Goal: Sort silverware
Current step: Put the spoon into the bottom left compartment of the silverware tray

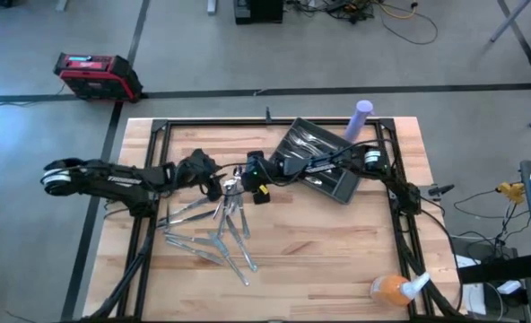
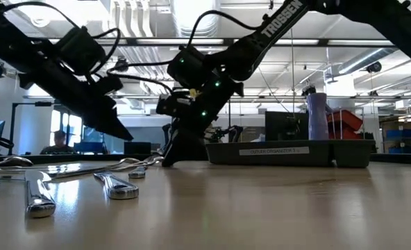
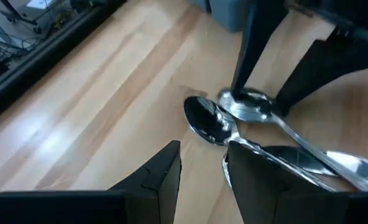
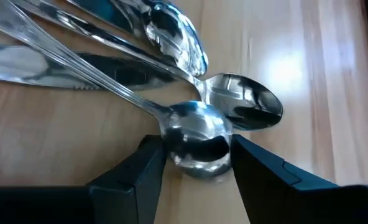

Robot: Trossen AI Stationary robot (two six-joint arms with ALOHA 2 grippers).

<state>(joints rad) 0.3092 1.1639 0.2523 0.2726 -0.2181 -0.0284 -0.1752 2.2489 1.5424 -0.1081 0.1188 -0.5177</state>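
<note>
The right gripper (image 4: 193, 165) is reaching down at the top end of the pile of silverware (image 1: 216, 224) on the table (image 1: 337, 260), and its fingers (image 4: 137, 177) are sitting spread, one on each side of the bowl of a spoon (image 4: 196, 140). The bowl is lying squarely between them and the pads are at or very near its rim, though no firm pinch is showing yet. The spoon's handle is running away from the wrist, out into the heap of other pieces, so its long axis is lying aslant, nearer to the line from finger to finger than to the gripper's reach. A second spoon (image 4: 243, 109) is lying just beside, its bowl touching or nearly touching the first.

The left gripper (image 3: 202, 168) is hovering close by on the opposite side of the same two spoons, its fingers (image 3: 156, 177) parted and holding nothing. The right arm is clearly the nearer one for this pickup, and the tray (image 1: 324, 157) is lying behind it.
</note>
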